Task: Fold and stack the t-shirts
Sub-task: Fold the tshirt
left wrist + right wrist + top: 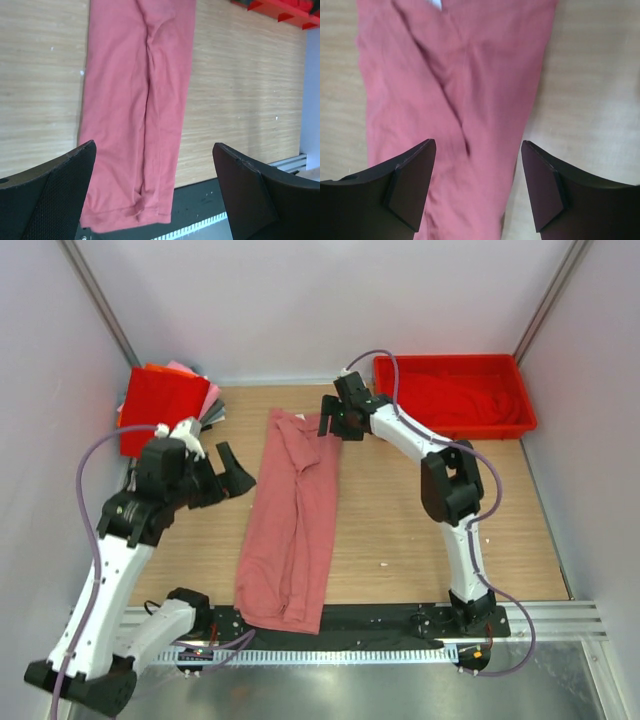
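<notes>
We see the left arm crooked over the left edge of the table, its left pincer spread wide and empty (cloth just beside it). The right arm stretches to the far edge, right pincer parted over the salmon t-shirt, a long strip reaching the near edge. Folded t-shirts fill the far left corner.

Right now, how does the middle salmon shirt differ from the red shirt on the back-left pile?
The salmon shirt lies alone as a long wrinkled strip; the red shirt is a flat folded rectangle atop a pile. The salmon shirt is dusty pink, the red shirt bright. Both are cloth.
</notes>
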{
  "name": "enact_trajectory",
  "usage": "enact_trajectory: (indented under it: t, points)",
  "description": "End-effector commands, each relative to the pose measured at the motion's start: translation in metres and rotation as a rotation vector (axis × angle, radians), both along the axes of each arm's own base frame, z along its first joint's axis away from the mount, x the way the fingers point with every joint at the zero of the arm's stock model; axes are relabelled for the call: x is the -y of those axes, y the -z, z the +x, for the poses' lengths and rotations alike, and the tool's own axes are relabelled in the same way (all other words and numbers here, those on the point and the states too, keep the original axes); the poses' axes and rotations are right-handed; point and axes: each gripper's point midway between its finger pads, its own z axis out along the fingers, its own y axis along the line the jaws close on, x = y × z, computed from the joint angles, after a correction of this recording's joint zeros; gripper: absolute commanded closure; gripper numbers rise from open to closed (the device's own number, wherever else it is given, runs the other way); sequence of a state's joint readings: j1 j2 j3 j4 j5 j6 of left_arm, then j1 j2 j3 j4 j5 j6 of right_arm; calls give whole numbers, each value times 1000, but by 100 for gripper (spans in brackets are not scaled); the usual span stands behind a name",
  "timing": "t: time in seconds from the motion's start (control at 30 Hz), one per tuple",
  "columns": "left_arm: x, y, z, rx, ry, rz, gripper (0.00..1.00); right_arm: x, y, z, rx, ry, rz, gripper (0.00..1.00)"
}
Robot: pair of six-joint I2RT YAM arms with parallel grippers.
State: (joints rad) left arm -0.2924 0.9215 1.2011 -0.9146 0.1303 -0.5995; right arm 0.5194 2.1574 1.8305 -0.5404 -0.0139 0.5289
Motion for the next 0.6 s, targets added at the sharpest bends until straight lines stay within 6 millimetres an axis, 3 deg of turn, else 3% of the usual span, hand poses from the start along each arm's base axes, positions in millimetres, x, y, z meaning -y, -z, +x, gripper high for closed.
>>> enact_trajectory:
  t: [0.0,0.03,0.07,0.13,0.3,0.4,0.43,0.53,0.57]
  points:
    - [-7,-4,-17,48,-38,-37,0,0,10,22,-18,-38,-68,25]
    - [-10,6,-22,25,-40,-20,0,-5,1,31,3,-38,-59,25]
    - [-13,10,-27,24,-36,-3,0,1,17,35,-9,-16,-102,25]
    - [-18,18,-39,8,-28,16,0,4,26,38,-8,-3,-125,26]
    - [-23,35,-51,11,-12,43,0,2,56,44,-26,-7,-114,40]
    - [-20,38,-54,14,6,33,0,-3,64,49,-28,-20,-93,53]
    - [-21,38,-55,20,13,38,0,-3,69,52,-28,-21,-98,66]
    - [-24,39,-57,54,24,55,0,3,79,61,-31,-7,-112,86]
    - [-24,40,-58,57,28,61,0,5,80,64,-26,-1,-117,88]
